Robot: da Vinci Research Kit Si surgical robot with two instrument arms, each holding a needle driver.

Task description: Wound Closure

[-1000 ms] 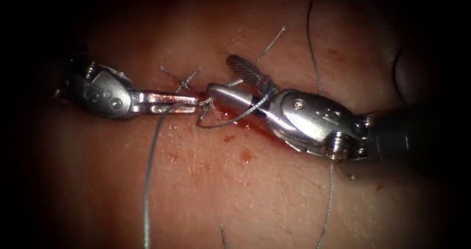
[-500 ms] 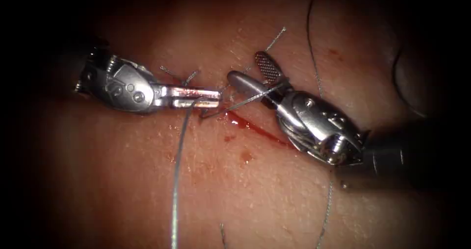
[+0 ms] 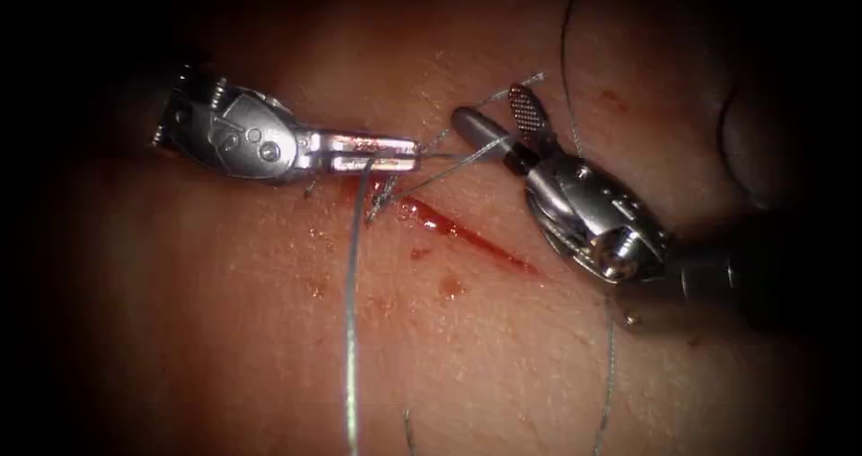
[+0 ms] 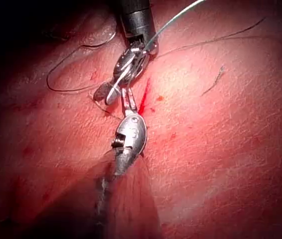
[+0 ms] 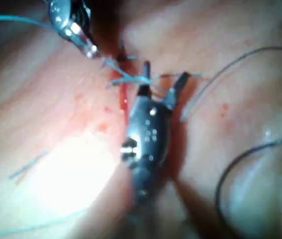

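Right tool jaws spread wide, gripping nothing; thread crosses between them. Left tool is clenched on that thread just left of the cut. Thread trails from there to the tissue's near edge. Red fluid dots the tissue near the cut. Needle: can't locate it.

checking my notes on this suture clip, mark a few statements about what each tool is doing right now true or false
1. The left tool has its jaws shut on the thread. True.
2. The right tool has its jaws shut. False: they stand open, with thread running between them.
3. The cut in the tissue carries red fluid. True.
4. The right tool holds the needle. False: it grips nothing.
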